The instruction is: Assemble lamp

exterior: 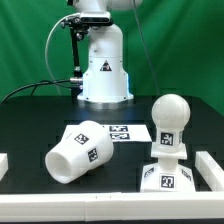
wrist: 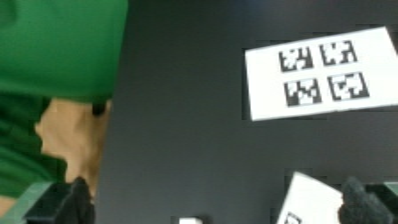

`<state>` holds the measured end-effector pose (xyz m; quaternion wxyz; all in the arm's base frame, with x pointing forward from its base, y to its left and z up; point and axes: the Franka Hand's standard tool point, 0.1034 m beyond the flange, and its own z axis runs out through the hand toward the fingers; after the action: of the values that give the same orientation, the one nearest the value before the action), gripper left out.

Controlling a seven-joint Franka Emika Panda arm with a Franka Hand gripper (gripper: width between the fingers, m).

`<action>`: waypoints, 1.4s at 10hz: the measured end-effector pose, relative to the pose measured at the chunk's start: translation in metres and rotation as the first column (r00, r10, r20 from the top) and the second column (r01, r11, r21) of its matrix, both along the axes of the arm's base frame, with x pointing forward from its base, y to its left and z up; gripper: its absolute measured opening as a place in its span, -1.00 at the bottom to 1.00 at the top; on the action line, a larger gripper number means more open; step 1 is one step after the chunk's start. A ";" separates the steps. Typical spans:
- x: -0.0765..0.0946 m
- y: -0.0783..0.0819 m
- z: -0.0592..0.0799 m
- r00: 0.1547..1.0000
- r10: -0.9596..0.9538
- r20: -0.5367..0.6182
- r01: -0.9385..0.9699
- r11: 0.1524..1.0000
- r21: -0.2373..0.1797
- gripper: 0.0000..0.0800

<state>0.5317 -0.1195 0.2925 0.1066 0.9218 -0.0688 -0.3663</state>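
The white cup-shaped shade [exterior: 80,151] lies on its side on the black table at the front left. The round-headed bulb [exterior: 170,115] stands upright on the blocky base [exterior: 166,178] at the front right. My gripper [exterior: 74,60] hangs high outside the exterior view and far from all three parts. In the wrist view it [wrist: 214,205] is open wide and empty, with one dark finger [wrist: 54,205] at each side. A white tagged corner [wrist: 324,200] shows by one finger; I cannot tell which part it is.
The marker board [exterior: 120,132] lies flat mid-table between shade and bulb, and shows in the wrist view [wrist: 322,73]. The white robot pedestal [exterior: 103,70] stands at the back. White rails [exterior: 210,170] border the table's sides and front. A green curtain [wrist: 54,50] hangs behind.
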 end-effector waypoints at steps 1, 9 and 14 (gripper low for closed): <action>-0.002 0.000 -0.011 0.996 -0.090 0.008 0.090 0.996 0.025 0.75; 0.012 0.010 -0.061 0.976 -0.186 0.115 0.183 0.982 0.037 0.75; 0.009 -0.001 -0.095 0.908 -0.411 0.084 0.390 0.900 0.194 0.75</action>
<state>0.5409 -0.1200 0.1971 -0.0559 0.9143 -0.2314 -0.3278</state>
